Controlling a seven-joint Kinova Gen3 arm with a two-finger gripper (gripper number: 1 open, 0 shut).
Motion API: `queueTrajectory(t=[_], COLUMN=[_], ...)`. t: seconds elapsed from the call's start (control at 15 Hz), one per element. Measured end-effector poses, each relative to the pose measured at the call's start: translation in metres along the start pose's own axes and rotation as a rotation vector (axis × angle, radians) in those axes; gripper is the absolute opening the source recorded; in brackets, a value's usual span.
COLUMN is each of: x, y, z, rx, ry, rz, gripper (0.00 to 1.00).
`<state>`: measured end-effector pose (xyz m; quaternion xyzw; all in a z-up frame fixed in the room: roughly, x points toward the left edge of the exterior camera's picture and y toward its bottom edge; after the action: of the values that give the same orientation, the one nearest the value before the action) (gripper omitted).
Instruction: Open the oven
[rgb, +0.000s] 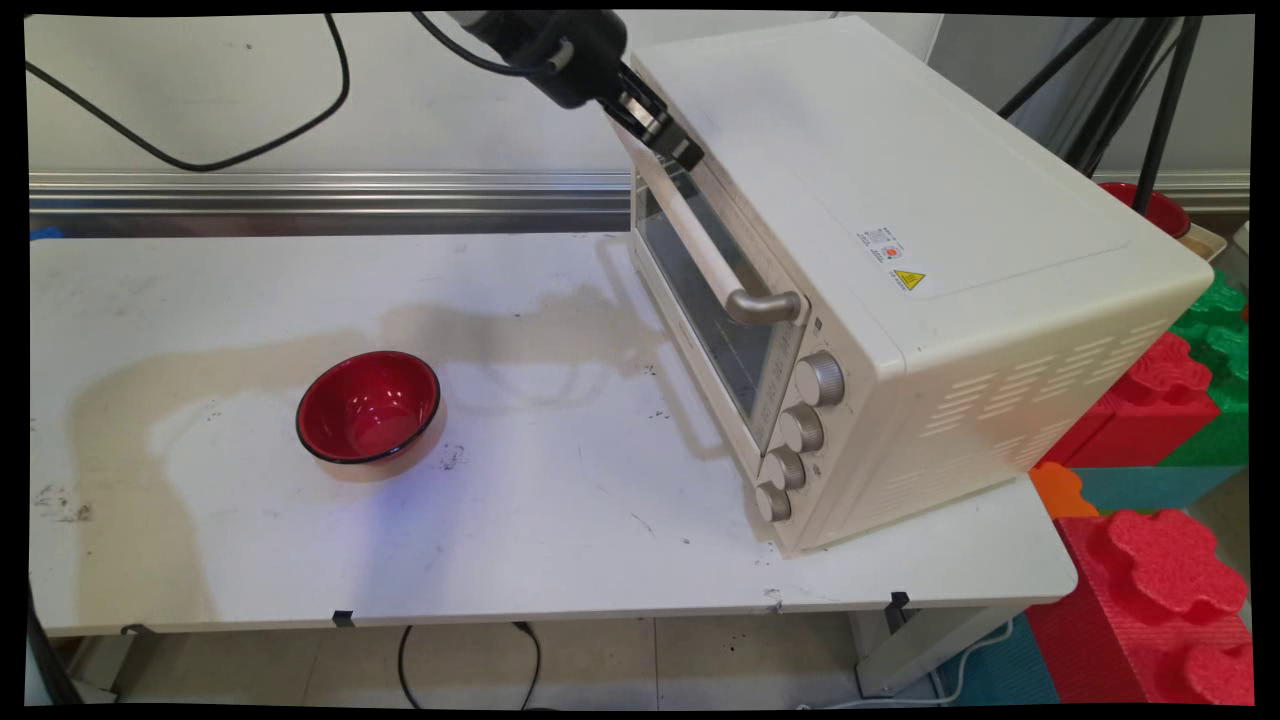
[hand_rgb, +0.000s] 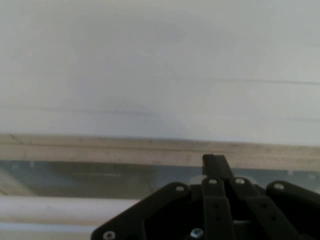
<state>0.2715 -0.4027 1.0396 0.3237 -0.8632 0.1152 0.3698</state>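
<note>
white counter (rgb: 520, 520) carrying oven (rgb: 900, 280); claw (rgb: 668, 140), shut, at door's top edge, just above long handle (rgb: 700, 245); bowl (rgb: 368, 408) well apart.

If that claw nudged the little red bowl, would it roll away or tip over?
The red bowl sits upright on the white table, so it would probably slide, not roll. Its glossy surface suggests slipperiness. It looks small and likely light; a push at the rim might tip it.
</note>
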Motion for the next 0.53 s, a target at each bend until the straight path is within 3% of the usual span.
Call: queueTrajectory(t=[0.53], x=[-0.008], y=[0.007], z=[0.026], rx=[0.003], ry=[-0.025], rz=[-0.03], gripper=[0.0])
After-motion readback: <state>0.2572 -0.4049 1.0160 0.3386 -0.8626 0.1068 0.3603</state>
